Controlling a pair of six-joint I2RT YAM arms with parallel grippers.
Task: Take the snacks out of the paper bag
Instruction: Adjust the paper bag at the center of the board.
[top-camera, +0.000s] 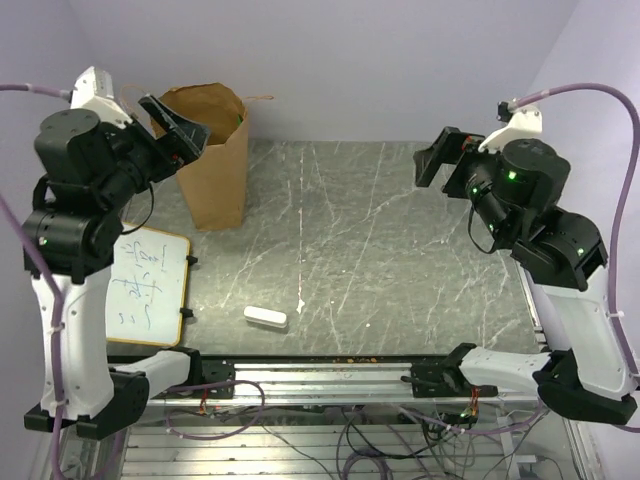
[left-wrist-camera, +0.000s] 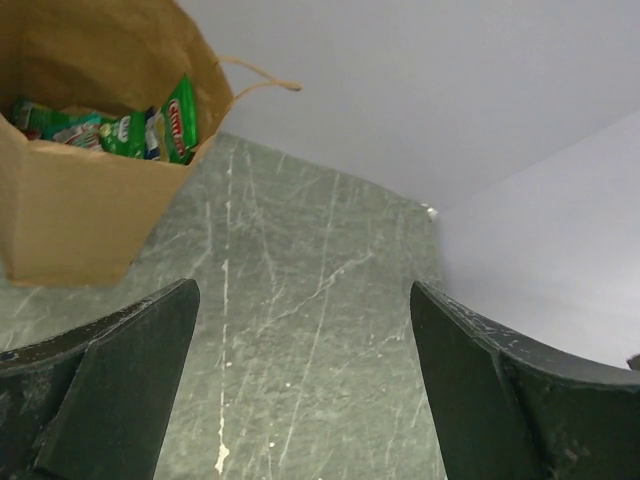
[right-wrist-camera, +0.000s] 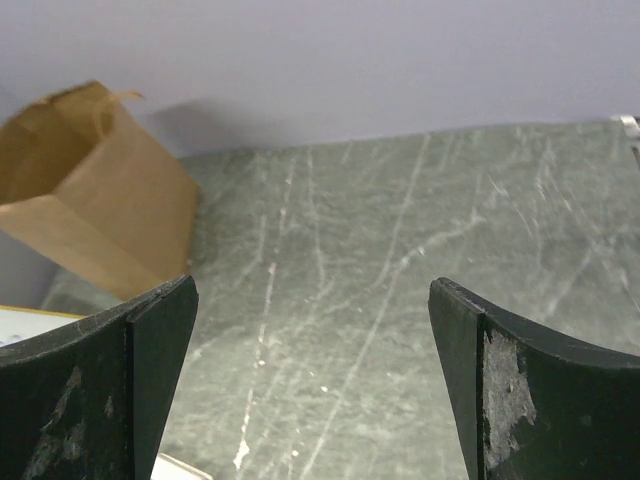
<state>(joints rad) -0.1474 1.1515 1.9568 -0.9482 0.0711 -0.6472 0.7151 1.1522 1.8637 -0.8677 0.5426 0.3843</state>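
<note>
Green foil snack packets (left-wrist-camera: 150, 128) are sitting inside the brown kraft paper bag (left-wrist-camera: 80, 220). The left gripper (left-wrist-camera: 302, 290) and right gripper (right-wrist-camera: 312, 285) are both hanging spread wide.

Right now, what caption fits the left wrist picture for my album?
The open left hand hovers near the standing paper bag, green snacks peeking from its top.

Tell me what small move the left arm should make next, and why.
Probably swing the open left claw over the mouth of the paper bag: it hangs empty beside the rim, aimed past the bag, and the green snacks lie inside.
</note>
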